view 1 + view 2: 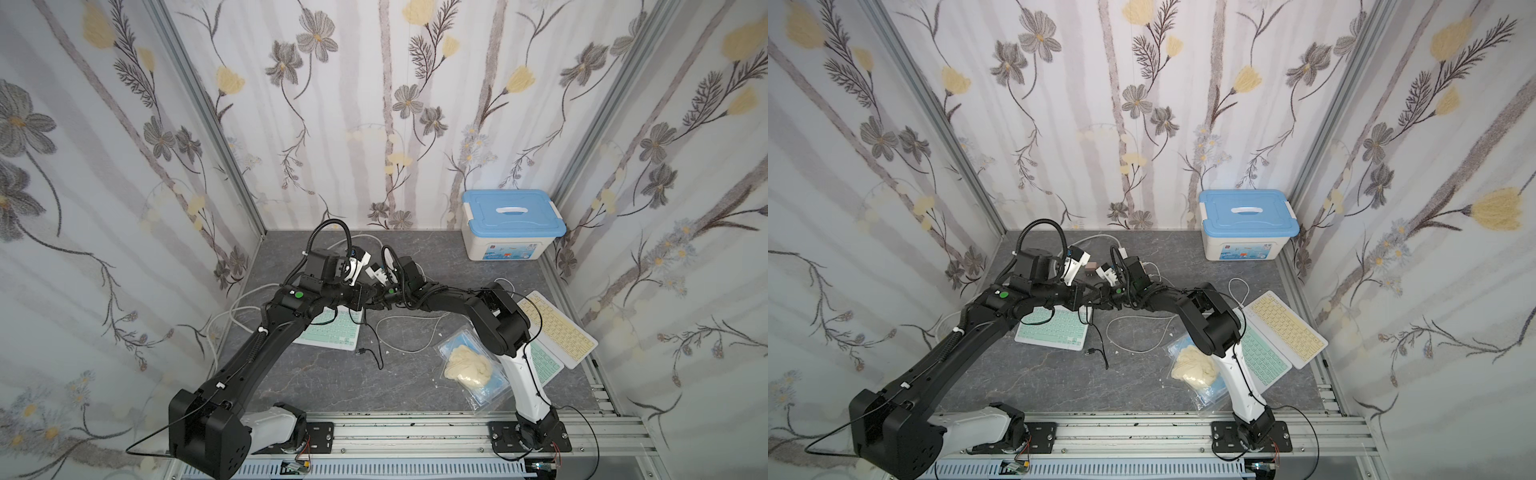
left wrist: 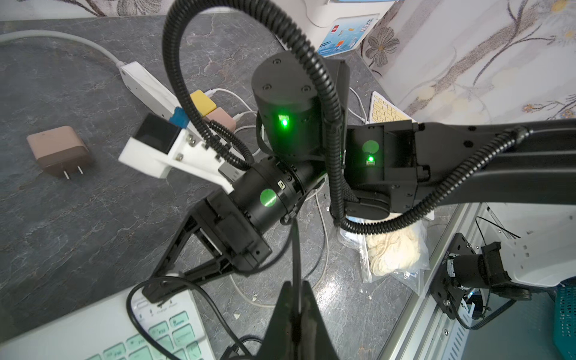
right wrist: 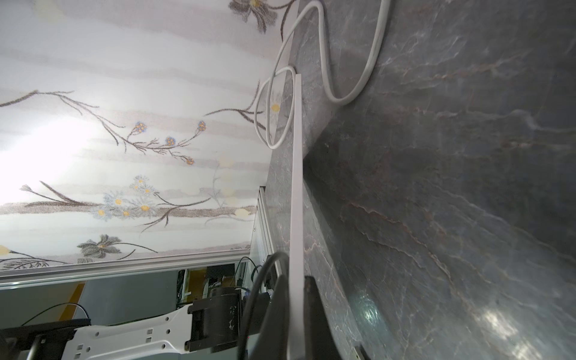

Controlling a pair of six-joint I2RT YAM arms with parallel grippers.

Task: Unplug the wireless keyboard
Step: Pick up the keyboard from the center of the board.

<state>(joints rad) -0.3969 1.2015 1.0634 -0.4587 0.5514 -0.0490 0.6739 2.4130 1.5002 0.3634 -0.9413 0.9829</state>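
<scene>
**Keyboard rim pinched, black lead clamped**

The right gripper (image 3: 296, 282) is seen closed hard on the thin white rim of the mint keyboard (image 2: 93, 330). In the right wrist view that rim runs edge-on between the jaws. The left gripper (image 2: 299, 284) is drawn all but together on the black cable (image 2: 297, 255), which passes straight through the seam between its fingers. The cable's keyboard end is hidden under the right fingertips, so it cannot be told whether the plug is seated. A small black plug (image 1: 360, 352), apparently of the same lead, lies loose on the table (image 1: 332, 386).

The keyboard is held up off the table at its gripped side, at about 9 o'clock from the table's middle. It is judged light, thin and stiff, with a smooth plastic shell that may slide under a pull. It is best pinned at the rim beside the port, as is done here. The cable is judged thin and limp. A hold close to the plug's moulded body is to be preferred, since the lead is strained by a pull on the slack.

At 1 o'clock a blue-lidded box (image 1: 513, 226) stands with its lid shut and its contents hidden. At 4 o'clock a clear bag (image 1: 492, 388) holds a crumpled cream bundle, possibly gloves, over something blue. At 3 o'clock a yellow keyboard (image 1: 557, 328) overlaps a second mint one.
</scene>
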